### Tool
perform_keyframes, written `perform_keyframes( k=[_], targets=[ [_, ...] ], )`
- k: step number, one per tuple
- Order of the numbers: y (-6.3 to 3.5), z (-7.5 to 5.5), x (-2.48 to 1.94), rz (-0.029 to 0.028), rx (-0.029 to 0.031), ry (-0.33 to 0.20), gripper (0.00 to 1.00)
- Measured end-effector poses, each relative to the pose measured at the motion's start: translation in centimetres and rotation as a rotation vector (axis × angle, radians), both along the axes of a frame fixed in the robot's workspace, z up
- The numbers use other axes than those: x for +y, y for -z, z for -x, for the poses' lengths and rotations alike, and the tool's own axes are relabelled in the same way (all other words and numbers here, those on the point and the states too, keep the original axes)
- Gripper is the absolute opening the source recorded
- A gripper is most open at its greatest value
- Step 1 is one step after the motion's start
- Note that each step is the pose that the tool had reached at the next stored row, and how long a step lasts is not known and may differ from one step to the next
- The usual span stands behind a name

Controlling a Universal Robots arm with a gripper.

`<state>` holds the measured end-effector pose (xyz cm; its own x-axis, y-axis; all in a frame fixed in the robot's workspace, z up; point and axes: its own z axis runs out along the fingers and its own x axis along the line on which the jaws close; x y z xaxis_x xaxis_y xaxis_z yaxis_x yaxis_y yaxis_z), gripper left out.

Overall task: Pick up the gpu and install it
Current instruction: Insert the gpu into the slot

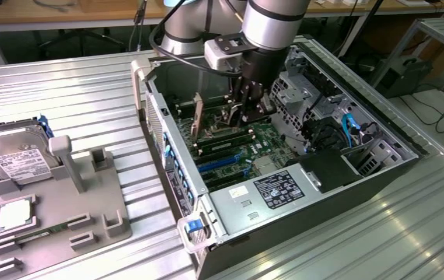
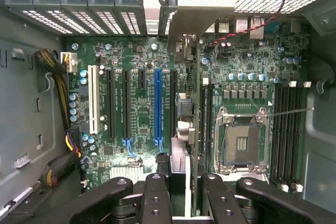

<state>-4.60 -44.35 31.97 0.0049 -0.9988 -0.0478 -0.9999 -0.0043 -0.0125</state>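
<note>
The end effector [image 1: 247, 114] hangs inside the open PC case [image 1: 377, 131], low over the motherboard [image 1: 265, 146]. Its 2 fingers [image 2: 156, 195] are narrowed onto the gpu [image 2: 178, 161], which is held upright and edge-on between them. In the wrist view the card's thin edge runs up from the fingers, and its pale bracket [image 2: 185, 27] stands at the far end by the rear slot covers. The card sits over the gap between the black slots and the empty CPU socket [image 2: 240, 142], just beside the blue slot [image 2: 157, 106]; whether it touches a slot I cannot tell.

In the exterior view the case lies on its side on the ribbed metal bench [image 1: 66, 93]. At the exterior view's left a grey fixture [image 1: 89, 204] holds a hard drive [image 1: 11, 157] and a small square chip [image 1: 16, 213], well apart from the case.
</note>
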Motion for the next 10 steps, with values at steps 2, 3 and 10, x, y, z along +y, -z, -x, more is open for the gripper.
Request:
perform_keyframes(
  k=[2,3,10],
  targets=[
    [0.02,0.01,-0.17,-0.0001,0.0000,0.000,0.28],
    [0.03,0.01,-0.41,-0.0001,0.0000,0.000,0.28],
    [0.33,0.32,-0.89,-0.0004,0.0000,0.000,0.28]
  ],
)
